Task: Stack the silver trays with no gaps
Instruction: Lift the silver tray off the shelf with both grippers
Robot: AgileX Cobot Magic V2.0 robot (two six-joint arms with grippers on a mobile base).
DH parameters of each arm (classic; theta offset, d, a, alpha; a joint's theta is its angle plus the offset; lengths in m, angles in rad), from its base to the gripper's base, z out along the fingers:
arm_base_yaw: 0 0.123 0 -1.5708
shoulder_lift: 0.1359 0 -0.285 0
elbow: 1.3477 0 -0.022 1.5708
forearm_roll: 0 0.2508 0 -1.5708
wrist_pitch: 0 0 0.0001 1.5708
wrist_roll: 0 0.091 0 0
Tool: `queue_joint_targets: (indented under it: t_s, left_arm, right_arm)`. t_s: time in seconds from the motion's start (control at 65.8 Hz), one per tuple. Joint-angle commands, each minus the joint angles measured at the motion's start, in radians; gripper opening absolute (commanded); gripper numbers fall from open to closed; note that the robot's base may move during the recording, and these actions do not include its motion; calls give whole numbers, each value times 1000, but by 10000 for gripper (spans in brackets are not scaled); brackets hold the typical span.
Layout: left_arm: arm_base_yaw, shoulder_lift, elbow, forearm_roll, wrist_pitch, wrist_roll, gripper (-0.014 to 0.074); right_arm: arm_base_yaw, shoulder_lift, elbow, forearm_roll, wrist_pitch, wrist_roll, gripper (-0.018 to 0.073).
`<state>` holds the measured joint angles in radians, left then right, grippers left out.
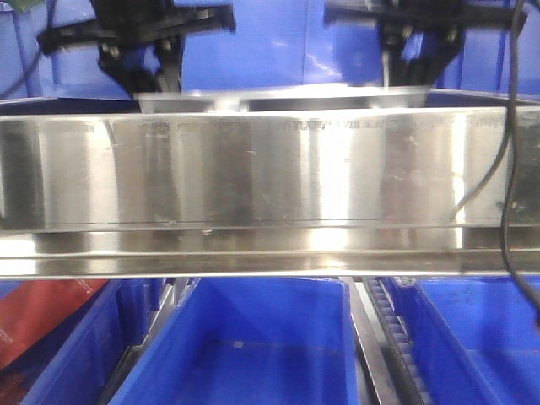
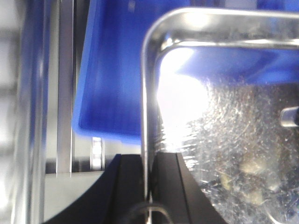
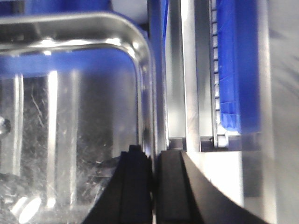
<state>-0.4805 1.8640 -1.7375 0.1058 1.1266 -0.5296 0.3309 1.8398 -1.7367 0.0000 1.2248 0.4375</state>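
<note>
While the left tool (image 2: 148,161) pinches the left rim of the silver tray (image 2: 233,126), the right tool (image 3: 154,158) pinches its right rim. The tray is over a blue bin (image 2: 112,74), just behind the top of the long shiny shelf panel (image 1: 270,169).

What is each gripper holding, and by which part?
The silver tray: left gripper pinches its left side rim, right gripper its right side rim.
</note>
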Motion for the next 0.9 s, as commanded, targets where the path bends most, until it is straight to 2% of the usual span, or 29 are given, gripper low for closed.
queue_joint_targets:
  t_s: [0.0,0.122,0.167,0.289,0.456,0.669,0.882]
  left_arm:
    - [-12,-79,-3,46,15,-34,-13]
    - [-60,-164,-3,134,19,-80,-13]
    - [-83,-191,-3,176,27,-118,-13]
    - [-139,-253,-3,250,60,-159,-13]
    - [-196,-325,-3,279,74,-195,-13]
    - [-284,-370,1,370,95,-258,-13]
    - [-293,-383,4,371,95,-260,-13]
  right_arm:
    - [22,-89,-5,-107,-4,37,-78]
    - [82,-167,-5,-194,-9,92,-78]
    - [100,-194,-5,-208,-11,104,-78]
    - [148,-255,-3,-238,-6,121,-78]
    - [209,-342,41,-309,-4,171,-78]
    - [265,-428,121,-338,-4,242,-78]
    - [271,-458,144,-339,-4,244,-78]
